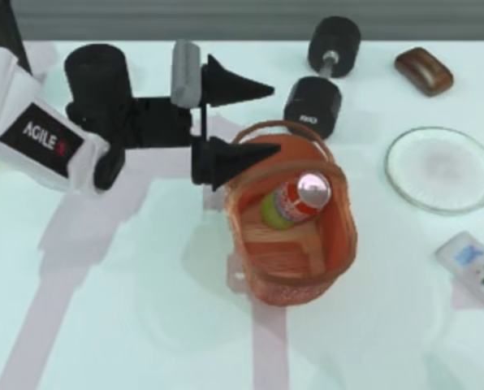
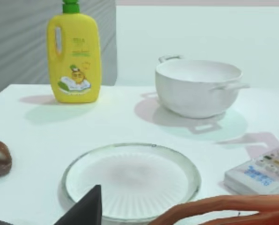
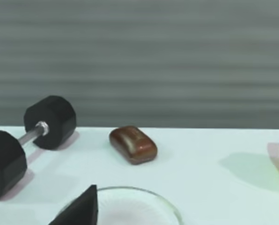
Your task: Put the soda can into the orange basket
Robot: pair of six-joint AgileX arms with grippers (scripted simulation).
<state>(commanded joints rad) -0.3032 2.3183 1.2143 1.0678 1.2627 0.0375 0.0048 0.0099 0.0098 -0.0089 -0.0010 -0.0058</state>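
Left gripper (image 1: 262,122), fingers spread and empty, hangs by the basket (image 1: 339,244) rim at mid-table. Can (image 1: 299,199) lies tilted inside the basket. Placing looks done; next comes a clean withdrawal. Right arm is unseen.

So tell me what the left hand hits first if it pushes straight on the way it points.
Most likely the oval orange woven basket, with the red-and-green soda can inside: the open left hand points toward the table's right, its nearer finger already at the rim. Height is unclear, so it might pass over.
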